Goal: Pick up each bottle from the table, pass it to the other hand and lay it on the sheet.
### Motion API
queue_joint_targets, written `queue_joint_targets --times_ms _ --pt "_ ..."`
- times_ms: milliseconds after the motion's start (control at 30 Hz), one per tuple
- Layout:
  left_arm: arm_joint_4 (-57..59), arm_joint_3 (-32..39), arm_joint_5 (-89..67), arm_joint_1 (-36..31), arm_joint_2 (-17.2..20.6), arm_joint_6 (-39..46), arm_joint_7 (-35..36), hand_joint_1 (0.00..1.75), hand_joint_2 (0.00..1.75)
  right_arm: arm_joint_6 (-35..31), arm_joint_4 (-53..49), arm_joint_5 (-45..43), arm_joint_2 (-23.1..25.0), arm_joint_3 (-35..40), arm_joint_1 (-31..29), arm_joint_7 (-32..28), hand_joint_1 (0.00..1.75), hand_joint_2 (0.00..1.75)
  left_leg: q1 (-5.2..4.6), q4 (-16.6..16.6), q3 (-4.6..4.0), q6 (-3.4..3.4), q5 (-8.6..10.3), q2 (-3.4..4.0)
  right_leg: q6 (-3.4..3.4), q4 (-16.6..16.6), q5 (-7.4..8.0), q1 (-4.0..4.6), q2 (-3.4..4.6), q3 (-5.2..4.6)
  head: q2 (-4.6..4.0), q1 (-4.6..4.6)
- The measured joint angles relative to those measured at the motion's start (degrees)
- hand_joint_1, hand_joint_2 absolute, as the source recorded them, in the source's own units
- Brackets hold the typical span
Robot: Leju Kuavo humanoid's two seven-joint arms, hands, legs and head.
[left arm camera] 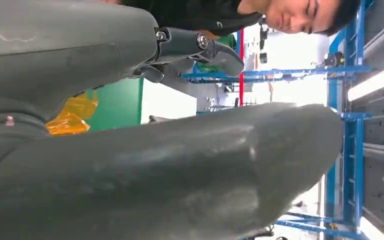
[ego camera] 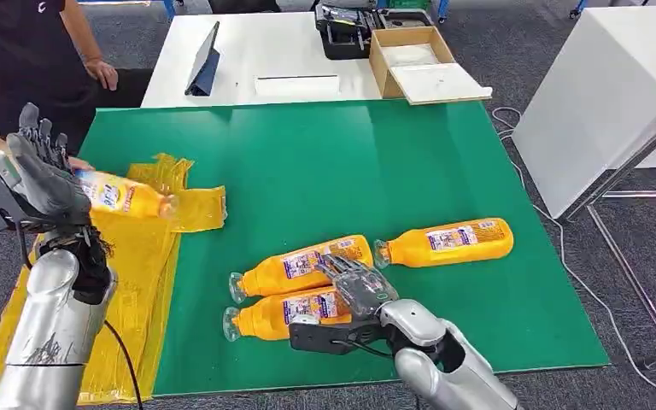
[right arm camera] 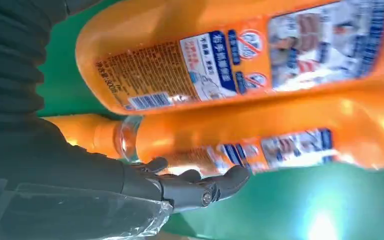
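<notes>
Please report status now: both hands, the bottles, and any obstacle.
Left hand is empty; a person holds an orange plastic bottle above the yellow plastic sheet. Right hand moves above two orange bottles on the green mat. Obstacle: the person's arm beside the left hand.

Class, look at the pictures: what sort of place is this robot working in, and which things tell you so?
Probably a robotics lab or workshop: blue metal racks, a white bench with a toolcase, and loose cables on grey carpet.

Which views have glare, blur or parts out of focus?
Head view: evenly lit and sharp across the green table mat. Left wrist view: the grey left hand is close and soft, and windows behind are overexposed. Right wrist view: the orange plastic bottles look blurred, with white glare on the mat.
</notes>
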Motion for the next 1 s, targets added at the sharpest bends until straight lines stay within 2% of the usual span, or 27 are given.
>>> queue_joint_targets --times_ms 567,1000 --pt "4.43 1.64 2.29 -0.98 0.00 0.22 -3.01 0.00 0.00 1.53 7.97 -2.12 -1.55 4.06 -6.61 -2.20 0.00 1.75 0.00 0.00 0.03 0.00 0.01 0.00 0.00 0.00 0.00 0.00 0.00 0.00 0.00 0.02" --pt "6.77 3.21 4.79 -1.04 0.74 -0.37 -5.33 0.00 0.00 3.56 7.75 -2.80 -3.69 6.84 -7.69 -3.06 0.00 1.75 0.01 0.00 0.17 -0.01 0.01 0.05 -0.14 0.00 0.09 0.02 0.02 0.09 0.00 0.00"
